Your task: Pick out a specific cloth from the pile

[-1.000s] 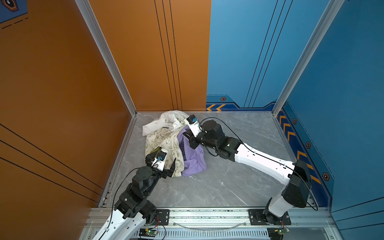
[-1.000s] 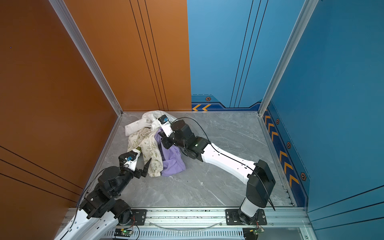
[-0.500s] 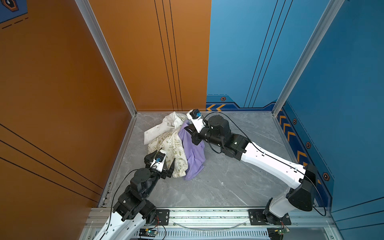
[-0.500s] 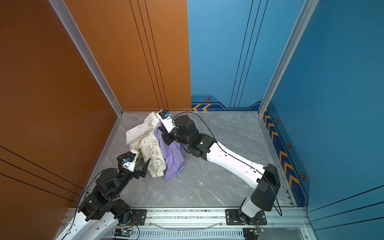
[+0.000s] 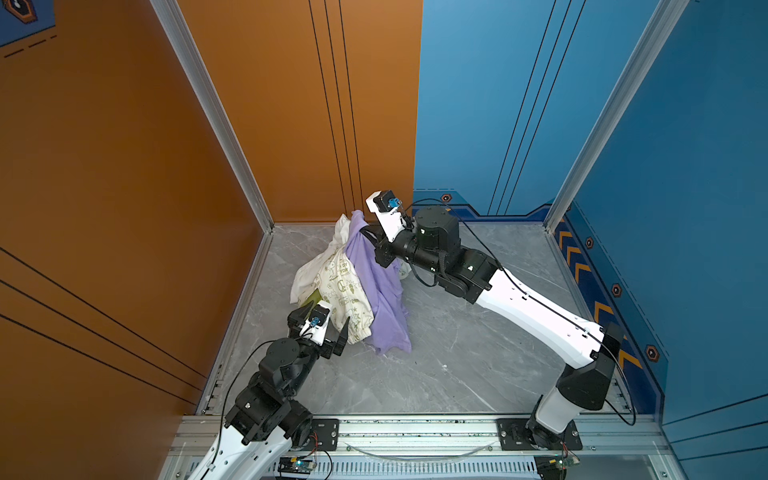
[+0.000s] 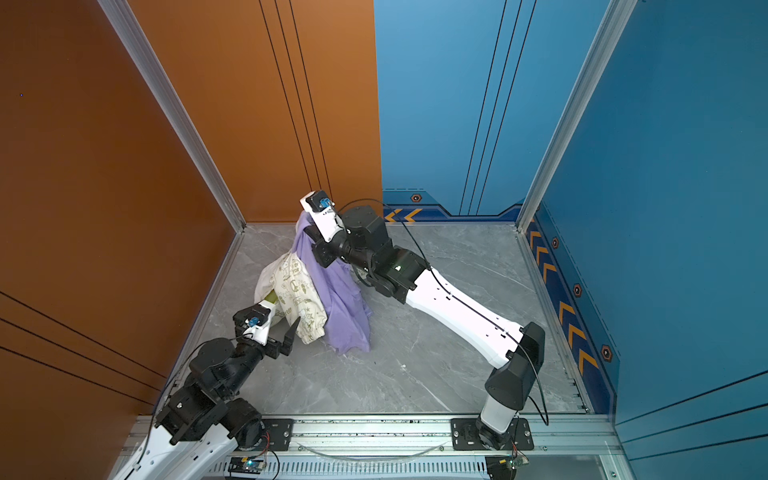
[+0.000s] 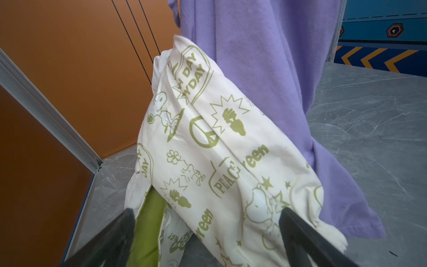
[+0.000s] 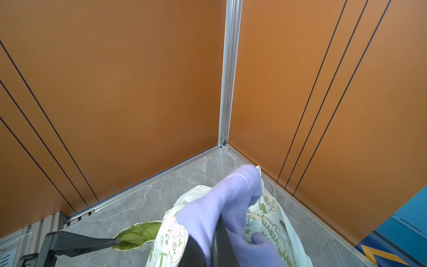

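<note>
Right gripper (image 8: 215,242) clamps cloth (image 5: 384,299) top | long axis near-vertical | hem downward

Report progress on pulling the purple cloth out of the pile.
Done: right hand shut on the purple cloth, top end raised. Under way: separating it; the printed cloth hangs against it, open left hand at its lower end. Left: free the purple cloth, set it apart.

top views: high, looking down, far | wrist views: close, facing pile (image 7: 208,150) | shared: pile
</note>
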